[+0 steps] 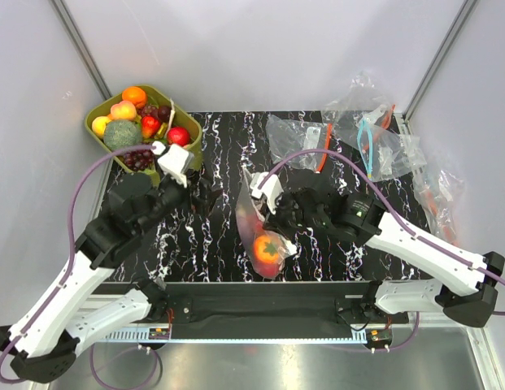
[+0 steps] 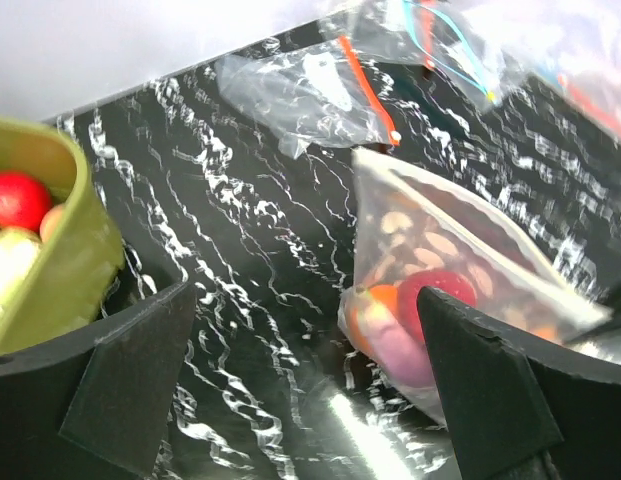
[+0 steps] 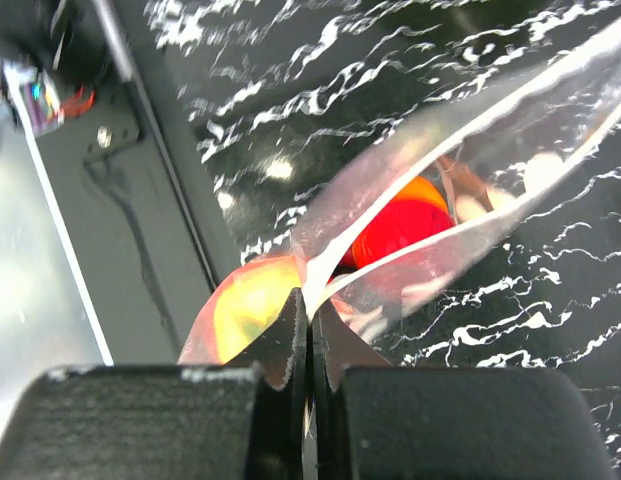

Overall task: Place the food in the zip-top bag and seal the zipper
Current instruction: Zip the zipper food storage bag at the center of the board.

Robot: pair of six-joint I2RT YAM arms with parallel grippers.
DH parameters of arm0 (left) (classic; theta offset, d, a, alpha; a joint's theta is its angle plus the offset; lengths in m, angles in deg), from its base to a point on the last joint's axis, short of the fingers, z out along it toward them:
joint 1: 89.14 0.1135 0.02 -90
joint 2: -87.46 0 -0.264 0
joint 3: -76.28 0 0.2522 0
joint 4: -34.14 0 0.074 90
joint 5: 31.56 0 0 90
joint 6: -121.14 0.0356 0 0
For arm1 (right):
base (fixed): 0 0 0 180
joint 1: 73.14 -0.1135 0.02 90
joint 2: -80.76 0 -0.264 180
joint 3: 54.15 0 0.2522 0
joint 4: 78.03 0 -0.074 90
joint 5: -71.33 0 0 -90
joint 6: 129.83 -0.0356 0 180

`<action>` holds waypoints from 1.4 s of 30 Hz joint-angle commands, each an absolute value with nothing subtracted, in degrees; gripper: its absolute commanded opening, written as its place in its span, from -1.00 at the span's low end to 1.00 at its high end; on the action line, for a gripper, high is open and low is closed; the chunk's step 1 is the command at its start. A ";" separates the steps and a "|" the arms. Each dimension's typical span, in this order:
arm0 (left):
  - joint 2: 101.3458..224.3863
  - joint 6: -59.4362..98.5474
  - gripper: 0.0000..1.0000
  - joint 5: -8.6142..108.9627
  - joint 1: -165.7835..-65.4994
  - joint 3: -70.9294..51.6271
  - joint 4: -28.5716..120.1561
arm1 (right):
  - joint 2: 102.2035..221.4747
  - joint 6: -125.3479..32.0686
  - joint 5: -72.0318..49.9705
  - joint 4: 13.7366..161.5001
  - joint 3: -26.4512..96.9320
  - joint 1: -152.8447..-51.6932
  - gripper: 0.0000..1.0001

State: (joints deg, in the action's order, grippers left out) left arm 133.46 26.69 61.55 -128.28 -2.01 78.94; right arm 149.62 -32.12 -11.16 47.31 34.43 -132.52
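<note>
The dotted zip-top bag [image 1: 254, 218] lies in the middle of the table with food [image 1: 267, 250] inside: orange, red and purple pieces. My right gripper [image 1: 278, 232] is shut on the bag's edge; in the right wrist view its fingers [image 3: 290, 340] pinch the pale edge strip [image 3: 460, 135], with red food [image 3: 400, 235] and a yellow-orange piece [image 3: 245, 310] behind the plastic. My left gripper [image 1: 205, 197] is open and empty, just left of the bag. In the left wrist view [image 2: 310, 390] the bag [image 2: 470, 250] sits by the right finger [image 2: 490, 390].
An olive-green tub [image 1: 100, 130] with more food [image 1: 134, 96] stands at the back left; its wall shows in the left wrist view [image 2: 65, 265]. Undotted clear bags with orange [image 1: 301, 140] and blue [image 1: 370, 138] strips lie at the back right. The table's front edge is just below the bag.
</note>
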 commanded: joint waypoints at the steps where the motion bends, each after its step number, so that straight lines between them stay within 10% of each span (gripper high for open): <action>1: 129.57 37.63 0.98 55.19 -128.25 0.82 71.11 | 149.05 -24.81 -5.58 46.65 35.01 -132.91 -1.00; 30: 149.76 64.62 0.96 19.33 -128.25 -10.61 92.63 | 151.34 -5.37 -8.83 48.04 34.58 -132.82 -1.00; 42: 151.97 62.60 -0.63 21.87 -128.25 -7.45 89.03 | 148.70 -7.04 -9.97 54.28 30.45 -132.73 -0.95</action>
State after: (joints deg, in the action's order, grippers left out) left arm 152.17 62.38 22.27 -128.23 -8.13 92.06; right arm 151.37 -6.68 -9.15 48.45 30.89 -132.49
